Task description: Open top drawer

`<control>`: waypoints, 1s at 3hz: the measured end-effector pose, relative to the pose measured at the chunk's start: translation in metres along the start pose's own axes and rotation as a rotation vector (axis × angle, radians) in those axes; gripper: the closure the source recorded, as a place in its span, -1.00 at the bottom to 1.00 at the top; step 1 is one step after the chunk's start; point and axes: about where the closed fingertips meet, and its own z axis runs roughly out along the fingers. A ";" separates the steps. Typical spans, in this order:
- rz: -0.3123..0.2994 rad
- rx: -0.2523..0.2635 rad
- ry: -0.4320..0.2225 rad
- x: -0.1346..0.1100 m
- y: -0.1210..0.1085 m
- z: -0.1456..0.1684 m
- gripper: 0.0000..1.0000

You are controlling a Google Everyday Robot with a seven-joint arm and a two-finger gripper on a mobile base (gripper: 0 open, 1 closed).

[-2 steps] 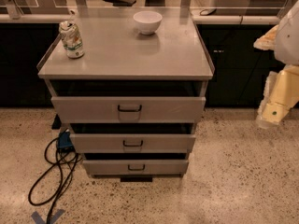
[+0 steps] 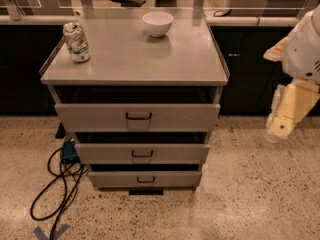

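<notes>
i see the top drawer (image 2: pixel 137 117) partly out; my gripper (image 2: pixel 284 121) hangs beside the cabinet (image 2: pixel 150 59), apart; it is open and empty.

The cream hand (image 2: pixel 286 119) hangs at the right edge, its white arm (image 2: pixel 306 49) cut off by the frame. Shadow hides the inside of the wide grey metal top drawer (image 2: pixel 137 117).

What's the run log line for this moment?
wide grey metal top drawer: partly out, dark gap above | tool: right of grey cabinet, off black loop handle
</notes>
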 end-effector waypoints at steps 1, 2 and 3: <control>0.017 -0.049 -0.060 -0.011 0.005 0.053 -1.00; 0.048 -0.083 -0.112 -0.026 0.006 0.111 -1.00; 0.074 -0.084 -0.157 -0.042 -0.007 0.145 -1.00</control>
